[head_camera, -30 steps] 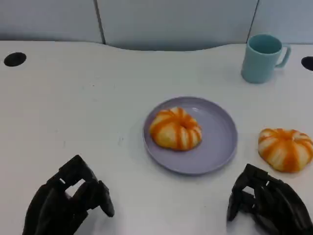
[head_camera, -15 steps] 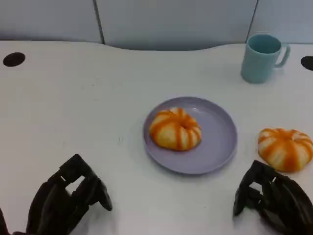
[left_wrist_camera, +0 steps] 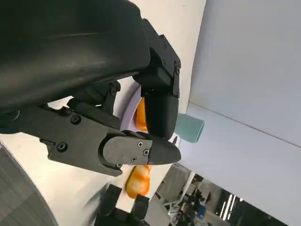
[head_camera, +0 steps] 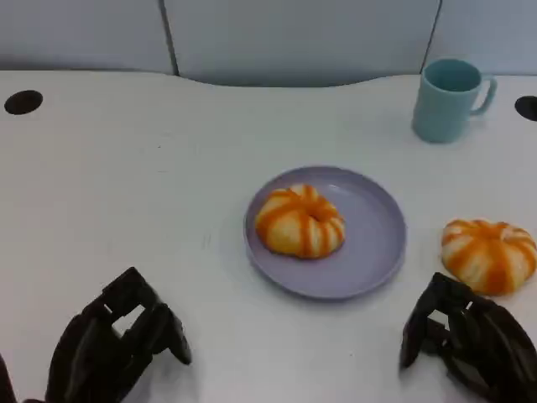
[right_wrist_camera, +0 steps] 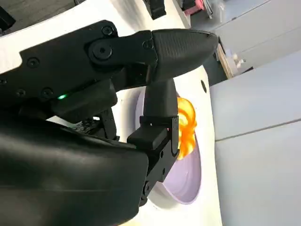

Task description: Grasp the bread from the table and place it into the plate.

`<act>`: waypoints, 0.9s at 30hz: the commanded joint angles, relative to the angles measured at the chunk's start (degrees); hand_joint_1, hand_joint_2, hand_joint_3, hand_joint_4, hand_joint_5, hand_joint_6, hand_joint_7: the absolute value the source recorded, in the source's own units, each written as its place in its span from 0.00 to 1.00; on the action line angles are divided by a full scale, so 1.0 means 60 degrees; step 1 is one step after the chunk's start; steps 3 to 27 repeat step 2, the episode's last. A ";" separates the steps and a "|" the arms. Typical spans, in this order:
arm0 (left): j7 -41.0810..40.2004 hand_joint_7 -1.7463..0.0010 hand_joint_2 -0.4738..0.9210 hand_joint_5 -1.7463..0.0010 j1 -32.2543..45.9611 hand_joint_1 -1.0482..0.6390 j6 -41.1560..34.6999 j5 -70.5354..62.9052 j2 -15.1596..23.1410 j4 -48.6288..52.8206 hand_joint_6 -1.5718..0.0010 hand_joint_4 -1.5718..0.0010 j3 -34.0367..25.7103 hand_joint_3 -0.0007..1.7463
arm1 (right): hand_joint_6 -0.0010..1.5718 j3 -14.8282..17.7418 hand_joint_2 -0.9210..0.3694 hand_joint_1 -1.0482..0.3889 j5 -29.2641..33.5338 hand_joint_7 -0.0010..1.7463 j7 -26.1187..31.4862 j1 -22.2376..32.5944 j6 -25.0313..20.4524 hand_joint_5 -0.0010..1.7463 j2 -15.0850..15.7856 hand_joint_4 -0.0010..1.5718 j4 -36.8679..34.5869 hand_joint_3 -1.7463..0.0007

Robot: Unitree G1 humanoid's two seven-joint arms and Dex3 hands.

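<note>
Two round buns of bread striped orange and cream, ribbed like small pumpkins, are in sight. One striped bun point(head_camera: 300, 222) sits inside the round lilac plate point(head_camera: 377, 243), a little toward the plate's nine o'clock side. The second striped bun point(head_camera: 489, 255) lies on the white table point(head_camera: 151, 185), just beside the plate at its three o'clock and apart from its rim.

The right hand point(head_camera: 466, 344) is low over the table with the loose bun at about its twelve o'clock, near but not touching it; its black fingers are nearly closed and hold nothing. The left hand point(head_camera: 113, 344) lies at the plate's eight o'clock, well apart from both buns, fingers closed and empty. In the right wrist view, the fingers point(right_wrist_camera: 164, 84) reach toward the plated bun point(right_wrist_camera: 186, 127).

There is one plate and one pale teal mug point(head_camera: 450, 98), which stands upright at the plate's one o'clock, its handle turned to three o'clock.
</note>
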State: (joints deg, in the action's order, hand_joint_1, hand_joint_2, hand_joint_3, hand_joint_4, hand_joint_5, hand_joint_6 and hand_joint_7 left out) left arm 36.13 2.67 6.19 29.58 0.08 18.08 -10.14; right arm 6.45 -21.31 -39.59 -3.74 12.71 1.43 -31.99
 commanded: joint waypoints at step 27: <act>0.0185 0.01 1.00 0.00 -0.0056 0.30 -0.0031 0.0006 0.0124 0.0151 0.66 0.51 -0.0065 0.14 | 0.36 0.0166 0.00 0.32 -0.0065 0.90 -0.0040 -0.0077 -0.0122 1.00 0.0180 0.46 -0.0128 0.79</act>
